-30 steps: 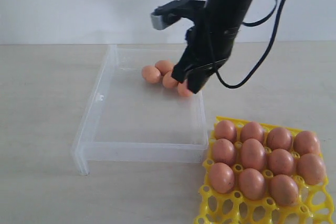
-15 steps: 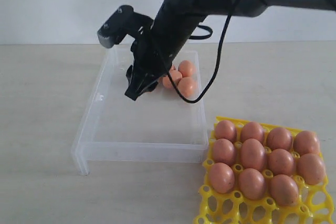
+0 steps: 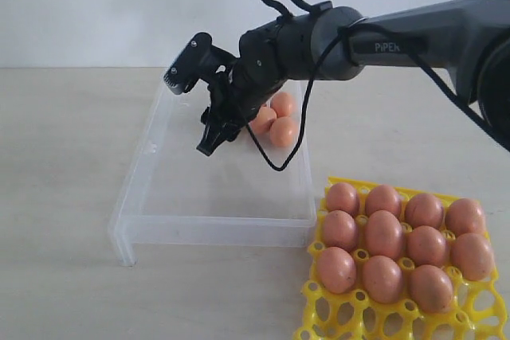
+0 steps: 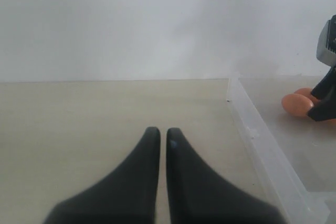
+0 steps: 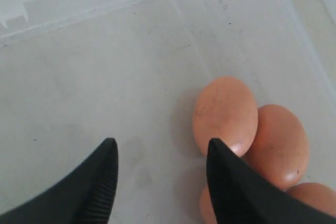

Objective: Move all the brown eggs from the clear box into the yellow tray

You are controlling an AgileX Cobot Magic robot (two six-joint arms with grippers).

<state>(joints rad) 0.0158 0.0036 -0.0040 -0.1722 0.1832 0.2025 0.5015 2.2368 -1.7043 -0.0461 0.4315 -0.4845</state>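
Nearest the camera, noting tray (image 3: 335, 320) carrying eleven eggs (image 3: 384, 234), front cups lying vacant. Behind it, finding box (image 3: 215, 228) holding a cluster of loose eggs (image 3: 282, 131) toward its far right corner. Observing right gripper (image 3: 211, 142) hovering inside, jaws standing spread and empty, one fingertip (image 5: 226, 171) overlapping the nearest shell. Judging risk: closing from this offset likely shoving eggs apart or pressing on a shell instead of straddling it, packed neighbours leaving little finger room. Recording left gripper (image 4: 158, 132) idling outside, jaws pressed together.
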